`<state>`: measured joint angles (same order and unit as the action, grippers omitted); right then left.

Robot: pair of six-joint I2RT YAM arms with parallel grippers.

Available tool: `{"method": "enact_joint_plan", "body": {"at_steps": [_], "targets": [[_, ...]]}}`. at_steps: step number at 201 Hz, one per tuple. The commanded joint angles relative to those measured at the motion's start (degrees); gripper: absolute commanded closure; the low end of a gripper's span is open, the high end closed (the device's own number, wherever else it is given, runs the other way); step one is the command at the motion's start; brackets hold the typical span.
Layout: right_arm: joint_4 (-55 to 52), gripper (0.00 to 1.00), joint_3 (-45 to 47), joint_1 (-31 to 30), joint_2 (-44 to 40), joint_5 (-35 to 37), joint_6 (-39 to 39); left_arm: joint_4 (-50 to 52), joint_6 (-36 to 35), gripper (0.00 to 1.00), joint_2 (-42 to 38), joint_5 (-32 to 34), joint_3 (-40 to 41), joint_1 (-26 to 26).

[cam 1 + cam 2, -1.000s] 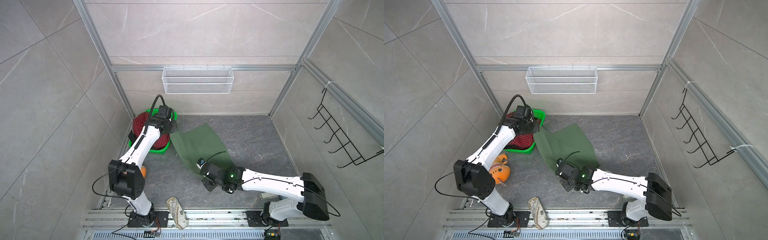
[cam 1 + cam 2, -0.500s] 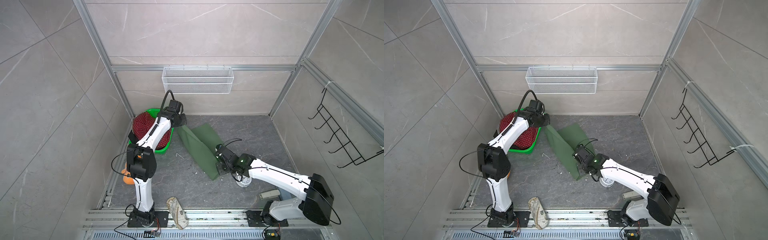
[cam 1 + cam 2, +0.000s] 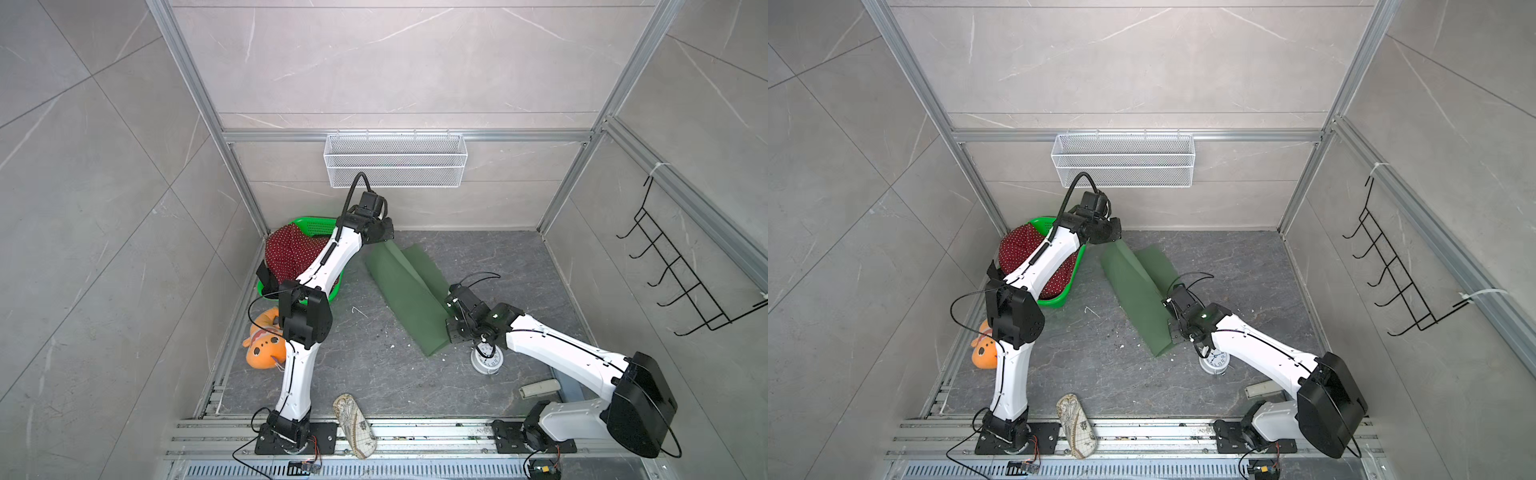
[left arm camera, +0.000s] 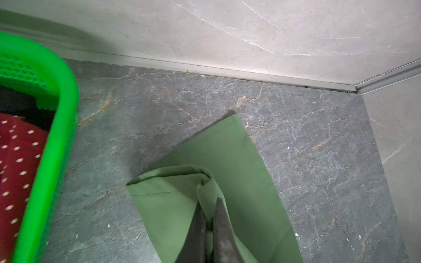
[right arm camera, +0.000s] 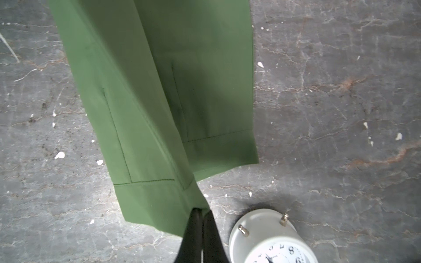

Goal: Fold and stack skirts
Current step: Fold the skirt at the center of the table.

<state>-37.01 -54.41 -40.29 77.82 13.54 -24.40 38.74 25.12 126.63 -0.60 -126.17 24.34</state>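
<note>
Arms stretched low over the floor (image 3: 374, 382): right gripper (image 5: 201, 210), beside an alarm clock (image 3: 486, 362), pinched shut on the near corner of the dark green skirt (image 3: 409, 291); farther off, left gripper (image 4: 208, 205), outstretched past the basket (image 3: 316, 225), clamped its far corner.

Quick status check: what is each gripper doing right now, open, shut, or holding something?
Left gripper: shut on one end of the dark green skirt.
Right gripper: shut on the opposite end of the same skirt.

Fig. – we see pale grey marble-tile walls (image 3: 374, 62) | dark veined stone floor (image 3: 519, 257) | white wire basket (image 3: 395, 160) on back wall | black hook rack (image 3: 681, 262) on side wall
</note>
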Motion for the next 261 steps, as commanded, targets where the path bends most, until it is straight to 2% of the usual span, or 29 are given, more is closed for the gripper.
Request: {"method": "enact_joint_plan", "body": {"at_steps": [1,93,210,222,241,261], "targets": [[-0.6,1.00,1.6,1.2,-0.7,0.7,0.8,-2.9,1.1,1.00,1.8,-0.7,-1.8,0.0],[3.4,1.00,3.0,6.4,5.0,1.6,-0.2,-12.4,0.3,1.00,8.2,-3.3,-2.1,1.3],[7.9,1.00,3.5,11.7,11.3,3.9,-4.9,-24.3,4.6,1.00,16.0,-6.4,-2.6,1.3],[8.6,1.00,3.2,12.3,12.3,3.7,-5.2,-25.5,4.9,0.92,16.4,-6.7,-2.5,1.3],[9.3,1.00,2.6,13.3,13.9,3.2,-5.7,-27.2,5.4,0.63,16.7,-7.3,-2.0,1.3],[10.5,1.00,2.4,14.3,15.1,2.5,-6.0,-29.2,5.5,0.41,16.4,-7.7,-0.4,1.3]]}}
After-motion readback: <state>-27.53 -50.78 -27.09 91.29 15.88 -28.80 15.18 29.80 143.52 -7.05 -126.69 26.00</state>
